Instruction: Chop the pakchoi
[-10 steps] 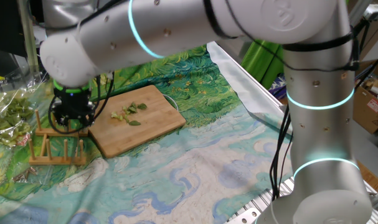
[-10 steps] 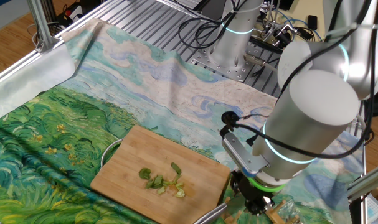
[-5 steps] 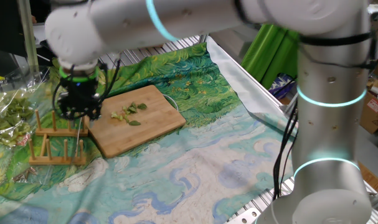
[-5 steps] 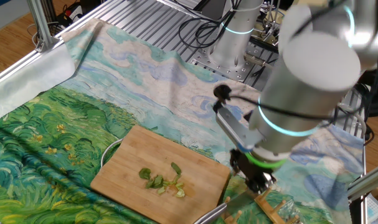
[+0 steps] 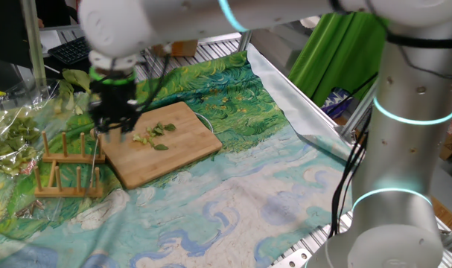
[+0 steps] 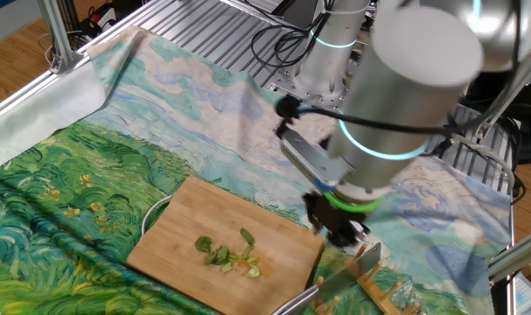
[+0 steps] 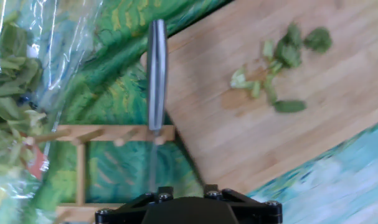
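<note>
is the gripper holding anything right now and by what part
Yes: the gripper holds a knife by its handle end, which is hidden between the fingers. The blade hangs over the wooden rack beside the cutting board.

The claw (image 6: 339,234) points straight down, apparently clamped on a knife (image 7: 156,81).

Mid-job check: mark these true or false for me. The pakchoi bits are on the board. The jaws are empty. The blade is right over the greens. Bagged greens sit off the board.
1. The pakchoi bits lie on the cutting board. True.
2. The jaws are empty. False: they hold a knife.
3. The blade hangs right over the pakchoi. False: it is off to the side, at the board's edge by the wooden rack.
4. Bagged greens lie off the board. True.
</note>
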